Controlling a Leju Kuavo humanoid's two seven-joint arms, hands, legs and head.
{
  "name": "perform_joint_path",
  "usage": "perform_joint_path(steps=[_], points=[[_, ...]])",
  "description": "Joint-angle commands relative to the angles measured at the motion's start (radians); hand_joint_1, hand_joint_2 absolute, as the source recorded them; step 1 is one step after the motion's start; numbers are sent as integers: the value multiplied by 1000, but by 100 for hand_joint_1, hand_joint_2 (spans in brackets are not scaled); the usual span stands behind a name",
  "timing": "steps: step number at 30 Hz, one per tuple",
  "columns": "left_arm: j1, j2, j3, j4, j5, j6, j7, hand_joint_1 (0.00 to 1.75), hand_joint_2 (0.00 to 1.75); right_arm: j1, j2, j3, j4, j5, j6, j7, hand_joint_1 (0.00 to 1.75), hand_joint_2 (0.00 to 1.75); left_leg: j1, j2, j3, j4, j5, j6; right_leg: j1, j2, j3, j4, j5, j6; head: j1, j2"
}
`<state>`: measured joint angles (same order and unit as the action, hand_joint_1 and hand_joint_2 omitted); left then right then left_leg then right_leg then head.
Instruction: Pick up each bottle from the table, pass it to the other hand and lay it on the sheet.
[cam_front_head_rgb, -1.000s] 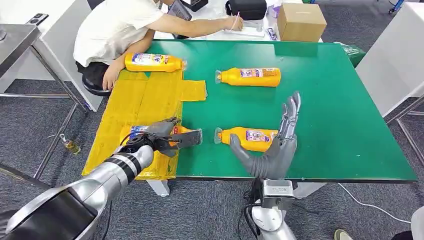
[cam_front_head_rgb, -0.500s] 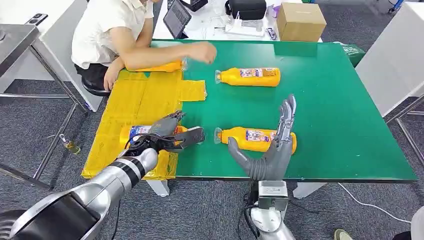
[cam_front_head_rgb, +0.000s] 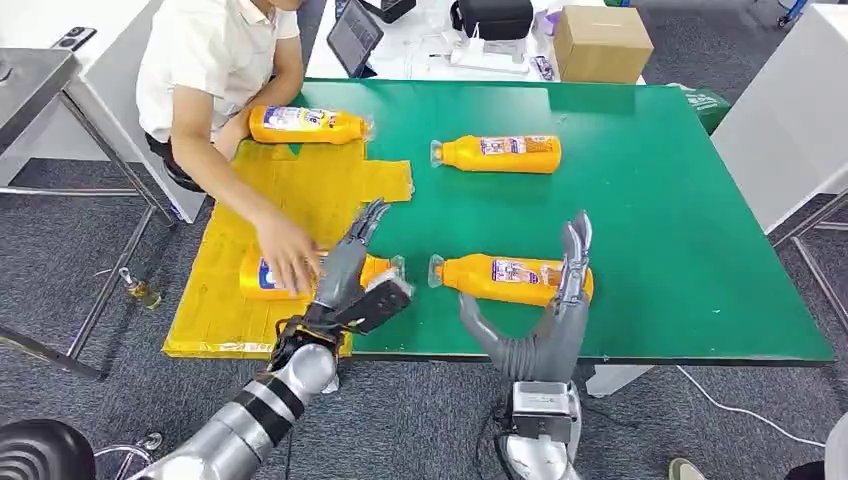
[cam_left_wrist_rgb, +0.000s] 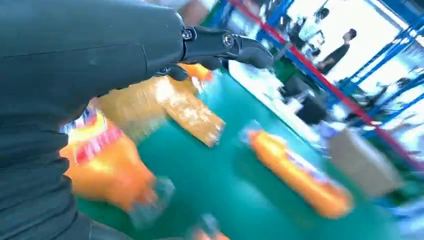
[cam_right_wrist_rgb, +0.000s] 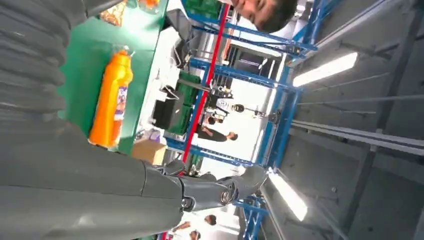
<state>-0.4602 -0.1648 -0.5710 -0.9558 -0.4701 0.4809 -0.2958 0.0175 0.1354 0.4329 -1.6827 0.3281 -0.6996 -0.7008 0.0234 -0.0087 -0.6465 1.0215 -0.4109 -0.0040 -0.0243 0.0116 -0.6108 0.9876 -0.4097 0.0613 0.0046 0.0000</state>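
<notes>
Several orange bottles lie on the green table (cam_front_head_rgb: 660, 200). One bottle (cam_front_head_rgb: 258, 277) lies on the yellow sheet (cam_front_head_rgb: 290, 195) near the front edge, with a person's hand (cam_front_head_rgb: 287, 262) on it. My left hand (cam_front_head_rgb: 352, 285) hovers well above its cap end, fingers spread, holding nothing. In the blurred left wrist view that bottle (cam_left_wrist_rgb: 107, 165) lies under the left hand (cam_left_wrist_rgb: 100, 50). My right hand (cam_front_head_rgb: 545, 312) stands open and upright at the front edge, well above the near-right bottle (cam_front_head_rgb: 510, 279). A further bottle (cam_front_head_rgb: 500, 153) lies mid-table; the right wrist view shows it (cam_right_wrist_rgb: 111, 100) past the right hand (cam_right_wrist_rgb: 75, 190).
Another bottle (cam_front_head_rgb: 305, 124) lies at the far end of the sheet, beside the seated person (cam_front_head_rgb: 215, 60). A cardboard box (cam_front_head_rgb: 600, 42), a tablet and a dark bag sit on the white table behind. The right half of the green table is bare.
My left hand has risen well above the bottle on the sheet. The person's arm swung down onto that bottle. The right hand sank slightly.
</notes>
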Motion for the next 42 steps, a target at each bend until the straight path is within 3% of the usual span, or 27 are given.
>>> perform_joint_path(steps=[1, 9, 13, 17, 21, 26, 29, 33, 42], points=[[206, 40, 94, -315, 371, -206, -85, 0, 175, 28, -51, -120, 53, 13, 1, 3, 0, 175, 0, 3, 6, -1, -2, 2, 1, 1, 5, -2, -1, -3, 0, 0], [206, 40, 94, -315, 371, -206, -85, 0, 175, 28, -51, -120, 53, 13, 1, 3, 0, 175, 0, 2, 6, -1, -2, 1, 1, 0, 6, -2, -1, -3, 0, 0], [236, 25, 138, -267, 462, -169, -104, 0, 175, -31, -113, -179, 303, 156, 2, 93, 0, 175, 1, 2, 10, -3, -2, 2, 2, 0, 9, -4, -1, -3, 0, 0], [214, 8, 122, -196, 524, -174, -142, 0, 175, -153, -140, -284, 506, 102, 57, 19, 0, 175, 0, 2, 6, -3, 0, 2, 1, 1, 6, -4, 1, -1, 0, 0], [192, 4, 67, -175, 546, -192, -144, 0, 175, -194, -164, -294, 524, 34, 99, 3, 0, 175, -1, 0, 4, -1, 0, 2, 0, -1, 5, -2, 0, -2, 0, 0], [194, -4, 17, -158, 533, -181, -140, 0, 175, -277, -214, -311, 728, 188, 148, 62, 0, 175, -1, 0, 8, -2, -1, 3, 0, -2, 9, -4, -1, -3, 0, 0], [197, -11, 5, -156, 531, -186, -137, 0, 175, -308, -240, -308, 814, 285, 100, 91, 0, 175, -1, 0, 7, -1, -1, 3, -1, -2, 8, -3, 0, -2, 0, 0], [191, -21, 1, -137, 524, -177, -135, 0, 175, -303, -243, -272, 837, 387, 33, 111, 0, 175, -2, -1, 5, -1, 0, 2, -1, -2, 6, -2, -1, -2, 0, 0], [182, -32, 7, -124, 541, -182, -128, 0, 175, -325, -254, -227, 900, 472, 65, 194, 0, 175, -1, 0, 5, -1, -1, 2, -1, -1, 6, -2, 0, -2, 0, 0]])
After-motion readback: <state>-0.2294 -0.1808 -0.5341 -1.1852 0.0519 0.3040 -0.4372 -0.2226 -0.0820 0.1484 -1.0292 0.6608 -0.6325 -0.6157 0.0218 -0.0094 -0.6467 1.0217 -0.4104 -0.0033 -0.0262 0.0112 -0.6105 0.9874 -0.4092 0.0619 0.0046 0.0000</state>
